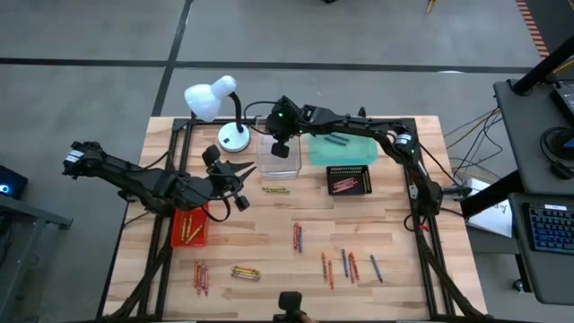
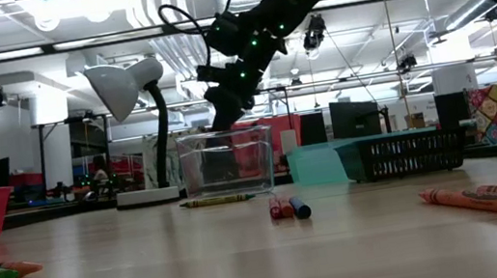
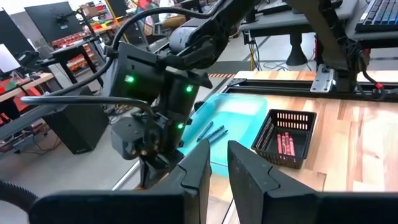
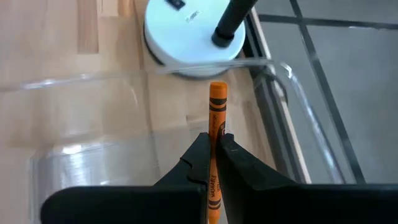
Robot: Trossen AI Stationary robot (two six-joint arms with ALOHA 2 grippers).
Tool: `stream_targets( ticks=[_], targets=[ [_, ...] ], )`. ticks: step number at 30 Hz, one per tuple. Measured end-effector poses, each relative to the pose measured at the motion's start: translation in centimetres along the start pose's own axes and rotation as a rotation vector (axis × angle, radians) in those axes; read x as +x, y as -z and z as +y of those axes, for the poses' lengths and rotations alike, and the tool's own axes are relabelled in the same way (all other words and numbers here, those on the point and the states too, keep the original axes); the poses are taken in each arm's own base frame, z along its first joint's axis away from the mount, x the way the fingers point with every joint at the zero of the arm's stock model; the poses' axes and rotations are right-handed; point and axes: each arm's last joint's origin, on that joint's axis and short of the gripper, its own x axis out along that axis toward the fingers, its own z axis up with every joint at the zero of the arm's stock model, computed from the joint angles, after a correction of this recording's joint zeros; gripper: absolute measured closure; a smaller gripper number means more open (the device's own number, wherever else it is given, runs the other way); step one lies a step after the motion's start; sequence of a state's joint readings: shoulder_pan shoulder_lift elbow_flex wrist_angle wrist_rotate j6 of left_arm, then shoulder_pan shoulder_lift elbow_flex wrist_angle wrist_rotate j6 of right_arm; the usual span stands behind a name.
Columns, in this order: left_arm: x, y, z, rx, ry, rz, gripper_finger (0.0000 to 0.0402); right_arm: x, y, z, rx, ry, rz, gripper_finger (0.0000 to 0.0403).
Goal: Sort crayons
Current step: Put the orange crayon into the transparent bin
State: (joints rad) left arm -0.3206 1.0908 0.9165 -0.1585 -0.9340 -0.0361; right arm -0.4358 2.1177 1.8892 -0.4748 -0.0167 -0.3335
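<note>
My right gripper (image 4: 213, 144) hangs over the clear tray (image 1: 278, 161) at the table's far middle, shut on an orange crayon (image 4: 217, 102). In the low view it (image 2: 226, 115) stands just above the tray's rim (image 2: 224, 135). My left gripper (image 1: 239, 186) is slightly open and empty, above the table between the red tray (image 1: 189, 226) and the clear tray. A yellow crayon (image 1: 274, 190) lies just in front of the clear tray. Other crayons lie in small groups along the near half (image 1: 350, 266), (image 1: 297, 237), (image 1: 245, 272), (image 1: 201, 276). My right gripper pinches the orange crayon near its middle (image 4: 215, 134) between its two fingers. The crayon lies along the fingers, and its far end (image 4: 217, 88) sticks out past the fingertips. The fingers point down into the clear tray. Whether the crayon touches the tray's floor I cannot tell.
A white desk lamp (image 1: 220, 99) stands at the far left beside the clear tray. A teal tray (image 1: 341, 151) holds blue crayons, a black basket (image 1: 348, 179) holds red ones, and the red tray holds orange and yellow ones. The table's middle has a small group of red and blue crayons.
</note>
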Motion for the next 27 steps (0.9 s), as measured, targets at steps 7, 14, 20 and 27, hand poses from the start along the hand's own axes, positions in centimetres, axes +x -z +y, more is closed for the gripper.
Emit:
stream_targets(
  ticks=[7,14,20,27],
  targets=[
    [-0.05,0.07,-0.06,-0.004,0.004,0.004,0.0363,-0.25,-0.57,-0.35,0.029,0.000,-0.014,0.0390],
    [-0.03,0.13,-0.16,-0.047,0.006,0.007,0.0363,-0.34,-0.53,-0.48,0.048,0.001,-0.006,0.0390],
    [-0.04,0.13,-0.17,-0.046,0.007,0.007,0.0363,-0.18,-0.42,-0.79,0.003,0.033,-0.001,0.0390],
    [0.03,0.20,-0.26,-0.037,0.007,0.010,0.0363,-0.17,-0.36,-0.88,0.000,0.083,0.019,0.0390]
  ],
)
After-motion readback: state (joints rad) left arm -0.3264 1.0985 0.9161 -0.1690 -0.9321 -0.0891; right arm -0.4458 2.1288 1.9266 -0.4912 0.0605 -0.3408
